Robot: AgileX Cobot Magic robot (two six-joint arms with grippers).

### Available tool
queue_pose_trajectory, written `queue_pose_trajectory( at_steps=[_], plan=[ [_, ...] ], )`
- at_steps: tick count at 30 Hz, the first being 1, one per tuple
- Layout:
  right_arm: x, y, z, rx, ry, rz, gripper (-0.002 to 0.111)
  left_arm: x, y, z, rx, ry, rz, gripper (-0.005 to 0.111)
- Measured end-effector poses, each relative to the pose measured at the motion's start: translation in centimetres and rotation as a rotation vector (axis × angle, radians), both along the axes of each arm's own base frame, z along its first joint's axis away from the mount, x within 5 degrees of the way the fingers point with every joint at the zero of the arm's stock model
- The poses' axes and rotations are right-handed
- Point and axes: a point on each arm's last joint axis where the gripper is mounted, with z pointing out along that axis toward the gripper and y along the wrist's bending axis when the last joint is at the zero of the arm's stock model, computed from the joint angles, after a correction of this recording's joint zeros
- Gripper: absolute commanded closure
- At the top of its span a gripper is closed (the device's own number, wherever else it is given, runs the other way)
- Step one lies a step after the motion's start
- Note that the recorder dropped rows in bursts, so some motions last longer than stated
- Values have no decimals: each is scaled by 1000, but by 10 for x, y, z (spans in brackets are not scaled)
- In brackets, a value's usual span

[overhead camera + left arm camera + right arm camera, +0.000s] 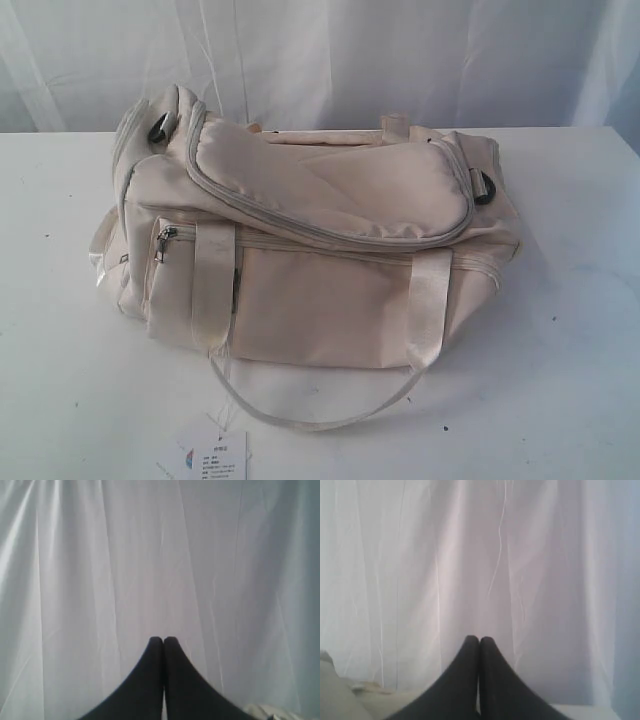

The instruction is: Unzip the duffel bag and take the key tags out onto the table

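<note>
Both the left claw (pixel 163 640) and right claw (pixel 479 639) have smooth black tapered fingers, seemingly matte.

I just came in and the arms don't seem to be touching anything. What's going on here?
Nothing is being handled yet. A cream duffel bag sits on the white table and looks zipped shut. No key tags are visible, only a paper hang tag lying in front of the bag. The left gripper and right gripper are both shut and empty, pointing at a white curtain. Neither shows in the exterior view.

cream duffel bag (pixel 310 240) zipped shut, mid white table (pixel 560 380)
</note>
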Motion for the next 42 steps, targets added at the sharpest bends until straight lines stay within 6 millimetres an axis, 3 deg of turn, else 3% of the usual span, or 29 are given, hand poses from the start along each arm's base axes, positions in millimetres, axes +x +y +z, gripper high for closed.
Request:
queue_pose_trajectory(
  at_steps=[8, 11, 14, 20, 24, 28, 31, 35, 40, 42],
  plan=[
    [-5, -1, 11, 138, -97, 57, 108, -15, 2, 18, 11, -257, 44, 107],
    [-6, -1, 12, 192, -94, 82, 108, -9, 2, 16, 84, -149, 91, 107],
    [-5, -3, 14, 259, -56, 88, 108, -5, 1, 29, 175, -21, 120, 107],
    [14, 3, 44, 282, 311, 85, 108, 10, -2, 65, 322, 145, 149, 107],
    [39, 14, 67, 140, 588, 65, 108, 29, -5, 74, 300, 333, 77, 107],
    [68, 33, 84, -111, 840, 143, 108, 48, -11, 56, 310, 669, -50, 107],
    [85, 54, 93, -277, 964, 332, 108, 56, -20, 43, 320, 840, -160, 107],
    [110, 80, 104, -425, 969, 565, 108, 63, -41, 47, 365, 1089, -378, 107],
    [132, 108, 116, -542, 915, 664, 108, 80, -74, 68, 560, 1366, -696, 107],
    [137, 121, 119, -629, 910, 704, 108, 89, -83, 71, 609, 1396, -761, 107]
  ],
)
